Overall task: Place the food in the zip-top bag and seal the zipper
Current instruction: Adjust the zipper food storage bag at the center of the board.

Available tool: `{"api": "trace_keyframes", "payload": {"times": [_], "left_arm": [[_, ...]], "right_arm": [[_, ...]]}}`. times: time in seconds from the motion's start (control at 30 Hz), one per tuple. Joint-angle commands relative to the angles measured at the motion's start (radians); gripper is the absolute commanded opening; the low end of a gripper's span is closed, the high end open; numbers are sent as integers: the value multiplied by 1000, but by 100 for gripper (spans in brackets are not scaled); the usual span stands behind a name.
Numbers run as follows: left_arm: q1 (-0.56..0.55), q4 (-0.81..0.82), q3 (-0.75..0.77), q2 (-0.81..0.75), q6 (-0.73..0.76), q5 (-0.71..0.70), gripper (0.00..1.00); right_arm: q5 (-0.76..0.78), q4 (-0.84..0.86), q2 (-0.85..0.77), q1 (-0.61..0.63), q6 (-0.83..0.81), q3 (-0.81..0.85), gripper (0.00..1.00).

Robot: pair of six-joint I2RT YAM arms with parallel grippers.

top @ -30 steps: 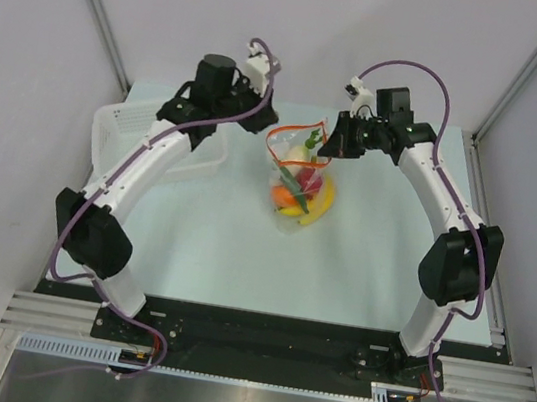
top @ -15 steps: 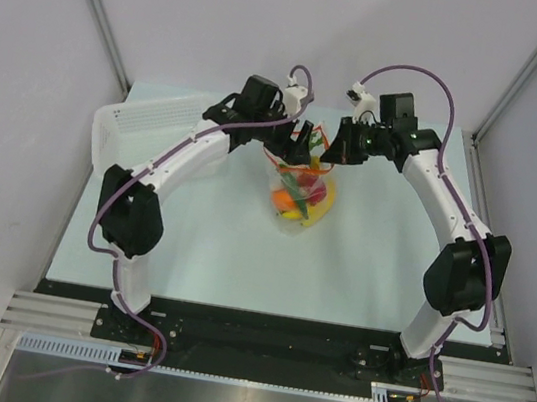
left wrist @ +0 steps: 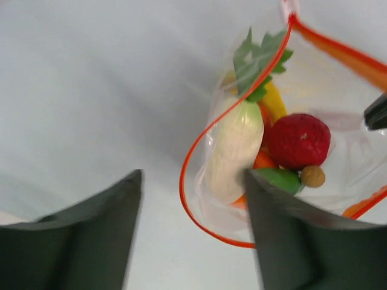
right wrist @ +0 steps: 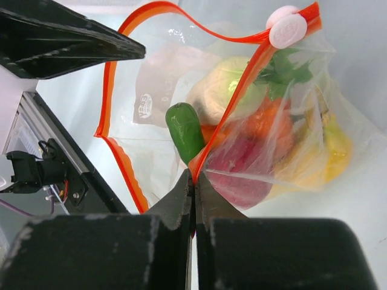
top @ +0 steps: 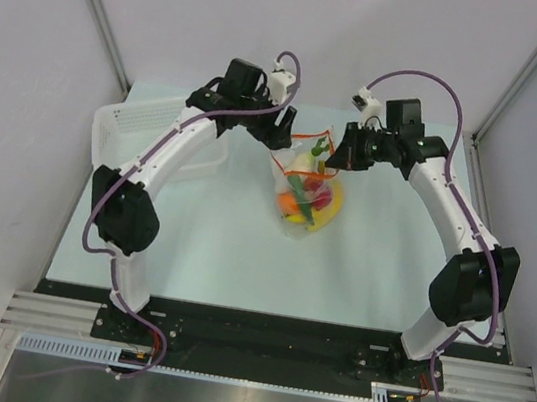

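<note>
The clear zip-top bag (top: 306, 188) lies mid-table with its mouth open toward the back. Inside it I see the white radish (left wrist: 237, 142), a red fruit (left wrist: 299, 140), the green pepper (right wrist: 184, 130), something orange and the yellow banana bunch (right wrist: 331, 151). My right gripper (right wrist: 195, 179) is shut on the red-orange zipper (right wrist: 233, 103) at the right rim, and also shows in the top view (top: 338, 159). My left gripper (left wrist: 190, 235) is open, and the left curve of the zipper (left wrist: 184, 181) lies between its fingers, untouched. It hovers left of the mouth (top: 283, 135).
A white ribbed tray (top: 117, 133) stands at the back left, beside the left arm. A white slider tab (right wrist: 285, 27) sits on the far end of the zipper. Grey walls close in the table at the back and on both sides.
My left gripper swung from near the tray to over the bag's mouth, then drew back a little to the left. My right gripper kept its hold and shifted the bag slightly right.
</note>
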Motion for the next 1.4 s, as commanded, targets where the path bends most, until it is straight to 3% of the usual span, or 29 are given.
{"api": "trace_keyframes", "payload": {"times": [0.0,0.03,0.13,0.2,0.33,0.47,0.5,0.6,0.87,0.97,1.17,1.37], "left_arm": [[-4,-122,42,51,60,102,52],[-4,-140,78,58,52,149,32],[-18,-165,172,71,15,248,9],[-43,-188,250,78,9,277,0],[-80,-272,289,78,55,403,0],[-89,-269,202,64,87,446,0],[-89,-269,171,62,97,450,1],[-90,-240,124,55,94,447,5],[-89,-200,57,55,78,475,20],[-89,-197,48,56,54,484,48],[-86,-118,-18,36,-64,518,71],[-86,-82,-41,41,-110,550,73]], "right_arm": [[3,56,-72,-2,32,-26,0],[4,70,-83,0,69,-40,0],[24,146,-120,14,143,-100,0],[55,180,-136,47,222,-113,0],[240,234,-155,136,333,-123,0],[397,243,-137,178,458,-130,0],[496,237,-131,176,492,-129,0],[599,210,-109,166,606,-130,0],[602,220,-69,159,669,-140,0],[610,231,-63,169,689,-141,0],[647,237,-51,190,714,-153,0],[693,239,-35,212,678,-167,0]]}}
